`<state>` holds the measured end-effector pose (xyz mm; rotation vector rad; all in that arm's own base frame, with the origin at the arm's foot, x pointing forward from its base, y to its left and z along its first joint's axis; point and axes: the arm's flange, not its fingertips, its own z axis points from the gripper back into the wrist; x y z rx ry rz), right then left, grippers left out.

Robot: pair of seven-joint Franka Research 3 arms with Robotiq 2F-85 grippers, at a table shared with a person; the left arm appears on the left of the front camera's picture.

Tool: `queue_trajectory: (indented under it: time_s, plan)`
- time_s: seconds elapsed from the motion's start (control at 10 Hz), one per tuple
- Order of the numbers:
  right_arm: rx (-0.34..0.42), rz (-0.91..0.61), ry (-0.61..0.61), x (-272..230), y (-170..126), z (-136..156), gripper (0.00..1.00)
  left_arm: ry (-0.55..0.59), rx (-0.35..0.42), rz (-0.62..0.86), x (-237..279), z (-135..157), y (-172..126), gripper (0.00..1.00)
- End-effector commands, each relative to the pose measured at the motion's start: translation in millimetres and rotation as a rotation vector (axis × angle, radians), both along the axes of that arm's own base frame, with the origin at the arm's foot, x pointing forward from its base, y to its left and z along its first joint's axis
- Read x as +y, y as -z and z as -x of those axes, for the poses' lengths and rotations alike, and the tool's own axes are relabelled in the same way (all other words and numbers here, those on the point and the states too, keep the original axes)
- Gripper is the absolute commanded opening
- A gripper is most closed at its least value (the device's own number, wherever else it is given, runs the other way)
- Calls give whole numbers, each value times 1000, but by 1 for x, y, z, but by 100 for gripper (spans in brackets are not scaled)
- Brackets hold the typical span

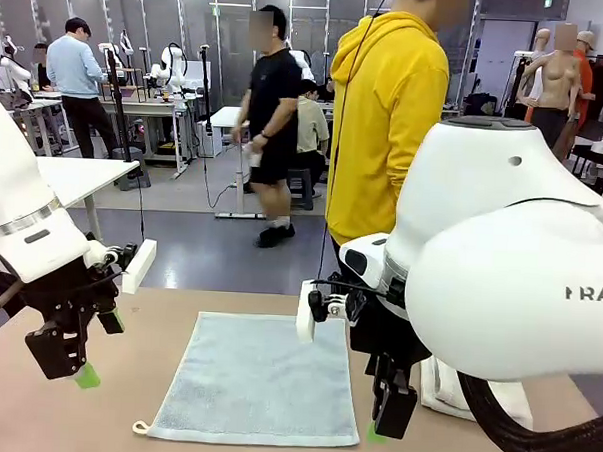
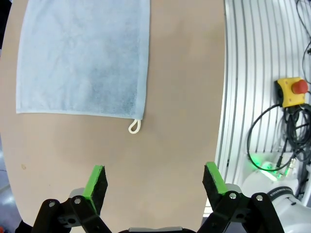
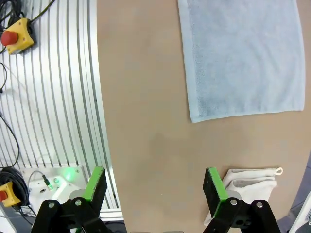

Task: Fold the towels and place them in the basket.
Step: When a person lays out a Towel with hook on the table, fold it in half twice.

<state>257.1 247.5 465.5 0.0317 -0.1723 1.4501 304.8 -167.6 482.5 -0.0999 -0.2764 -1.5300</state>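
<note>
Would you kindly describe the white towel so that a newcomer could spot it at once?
Start at the tan table, where a pale blue towel lies spread flat in the middle. Toward the robot's right of it sits the white towel. It is cream-white and gathered into a small bundle, not blue and spread out.

Bright, even indoor light; wrist views bend edges.

bg: grey floor [image 1: 180,251] | white tables [image 1: 78,176] L | tan tabletop [image 1: 146,349] | person [image 1: 386,120] in yellow hoodie
</note>
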Motion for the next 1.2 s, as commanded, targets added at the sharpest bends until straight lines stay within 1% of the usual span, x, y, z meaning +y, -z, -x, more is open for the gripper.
queue_trajectory:
  time_s: [0.0, 0.1, 0.2, 0.4, 0.6, 0.7, 0.9, 1.1]
  plan:
    - [7, 7, -6, 0, 0, 4, 100, 10, -3, 3, 0, 0, -1, 100]
    - [7, 7, -6, 0, 0, 4, 100, 0, 0, 0, 0, 0, 0, 100]
    - [2, 2, -1, 0, 0, 0, 100, 36, 36, -5, -15, -8, 17, 100]
    - [47, 7, 24, 12, 41, -16, 100, 79, 107, 57, -29, -19, 59, 100]
    - [67, 24, 17, 22, 64, -24, 100, 98, 152, 54, -39, -28, 92, 100]
    - [90, 50, -2, 27, 77, -27, 100, 80, 145, -15, -40, -31, 105, 100]
    - [94, 35, -27, 29, 100, -34, 100, 90, 178, -4, -41, -29, 126, 100]
    - [116, 42, -37, 27, 113, -37, 100, 96, 176, -3, -43, -27, 147, 100]
